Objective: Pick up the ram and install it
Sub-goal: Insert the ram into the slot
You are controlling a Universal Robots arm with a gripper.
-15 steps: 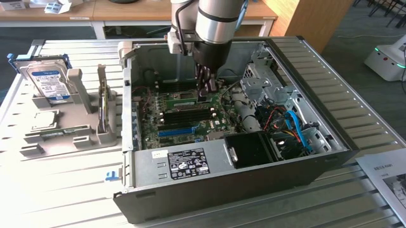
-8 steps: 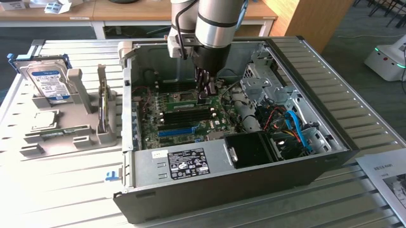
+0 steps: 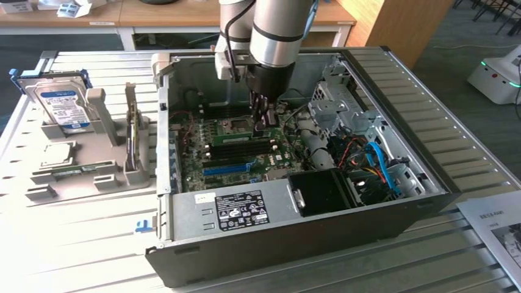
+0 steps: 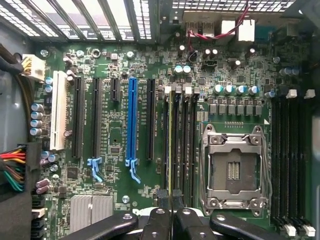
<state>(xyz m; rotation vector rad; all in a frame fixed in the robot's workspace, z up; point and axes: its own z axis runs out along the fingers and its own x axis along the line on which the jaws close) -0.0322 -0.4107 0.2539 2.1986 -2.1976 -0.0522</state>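
Slatted metal table (image 3: pixel 82 244) under open PC case (image 3: pixel 269 235); my gripper (image 4: pixel 170 201) down inside it, fingers (image 4: pixel 156 226) pinched narrow on ram (image 4: pixel 170 145), stick edge-on along memory slot just beside CPU socket (image 4: pixel 232 167), between socket and blue slot (image 4: pixel 132 120)

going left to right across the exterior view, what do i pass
hard drive → blue slot → gripper holding ram → black box → blue cables → paper
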